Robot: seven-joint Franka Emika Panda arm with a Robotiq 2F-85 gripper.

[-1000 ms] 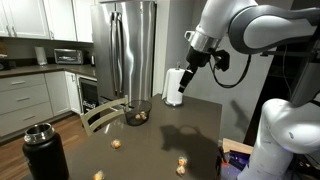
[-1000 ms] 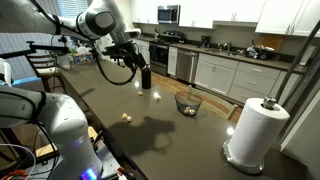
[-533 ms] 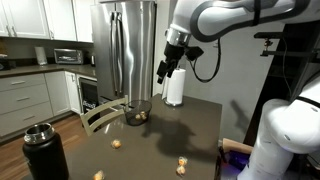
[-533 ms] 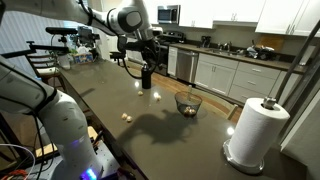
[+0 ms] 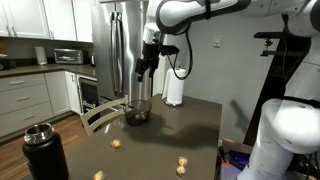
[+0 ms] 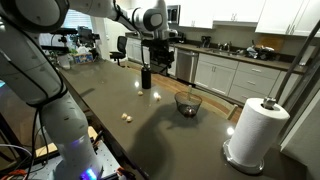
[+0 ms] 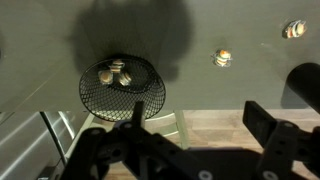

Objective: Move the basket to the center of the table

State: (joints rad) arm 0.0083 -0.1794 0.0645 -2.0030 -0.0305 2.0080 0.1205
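Note:
The basket [image 5: 137, 113] is a small round dark wire bowl with light tan pieces inside. It sits near the far edge of the dark brown table [image 5: 170, 135], next to a chair, and also shows in the other exterior view [image 6: 187, 103]. My gripper [image 5: 143, 72] hangs in the air well above the basket, pointing down, and also shows in the other exterior view [image 6: 160, 55]. In the wrist view the basket [image 7: 122, 85] lies at left below the open, empty jaws [image 7: 200, 125].
A black thermos [image 5: 45, 150] [image 6: 145, 77] stands on the table. A paper towel roll [image 5: 175, 87] [image 6: 255, 130] stands at a corner. Loose tan pieces [image 5: 117, 144] [image 5: 181, 163] [image 7: 224, 58] lie on the tabletop. A chair back [image 5: 100, 115] is beside the basket's edge.
My arm has swung across the table from near the paper towel roll to a spot above the basket. The basket has not moved.

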